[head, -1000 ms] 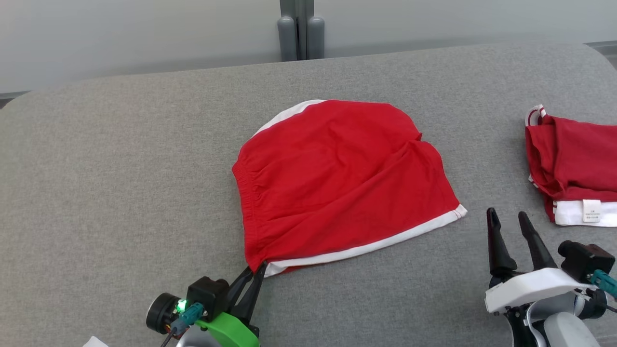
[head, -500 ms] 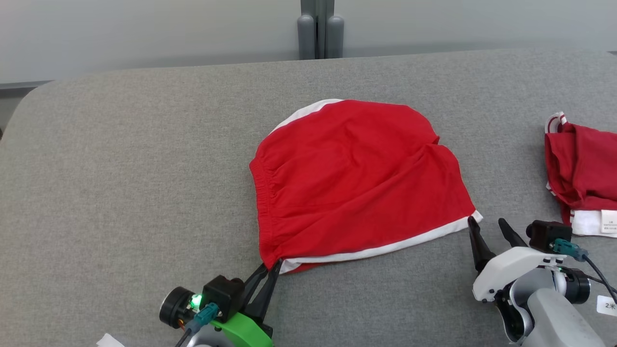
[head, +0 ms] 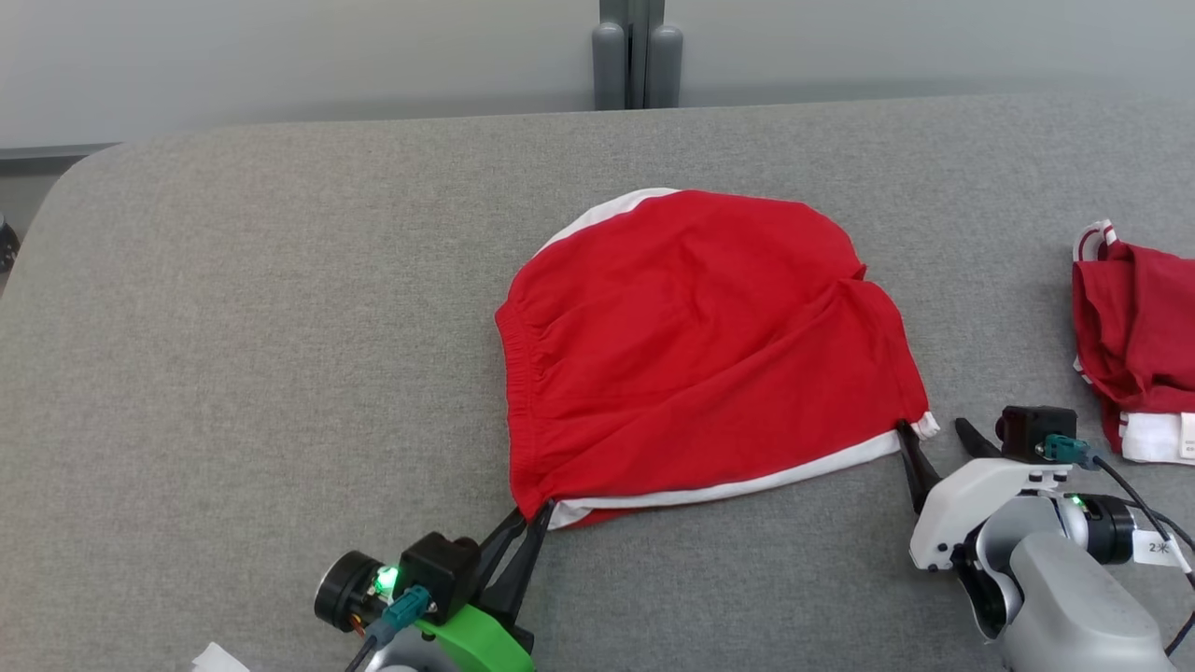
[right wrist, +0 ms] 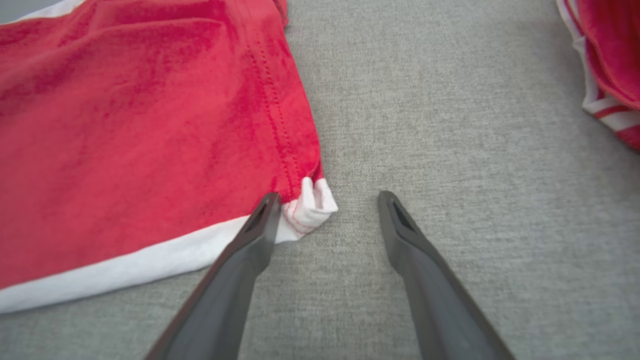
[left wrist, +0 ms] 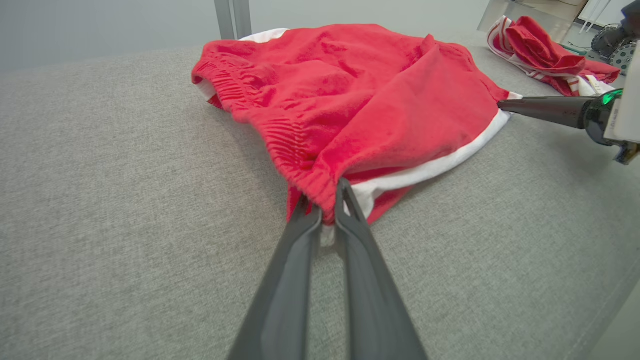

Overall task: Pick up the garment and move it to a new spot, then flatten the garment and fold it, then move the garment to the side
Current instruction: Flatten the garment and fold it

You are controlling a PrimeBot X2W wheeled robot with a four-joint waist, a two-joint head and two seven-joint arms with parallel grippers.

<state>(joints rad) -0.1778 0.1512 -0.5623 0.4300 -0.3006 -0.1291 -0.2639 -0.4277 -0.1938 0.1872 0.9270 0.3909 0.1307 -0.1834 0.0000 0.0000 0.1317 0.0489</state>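
Since a second ago the right gripper (head: 931,427) has come up to the red garment (head: 700,355), jaws wide open, one finger touching its white-hemmed near right corner. Slightly rumpled, it lies spread mid-way on the grey surface (head: 233,373). Its near left corner is pinched in the closed left gripper (head: 532,509).

Soft matt cloth garment (head: 709,345) on rough woven-fabric tbl top (head: 233,327).

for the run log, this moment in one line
left fingers: shut on shorts | right fingers: open, at hem corner
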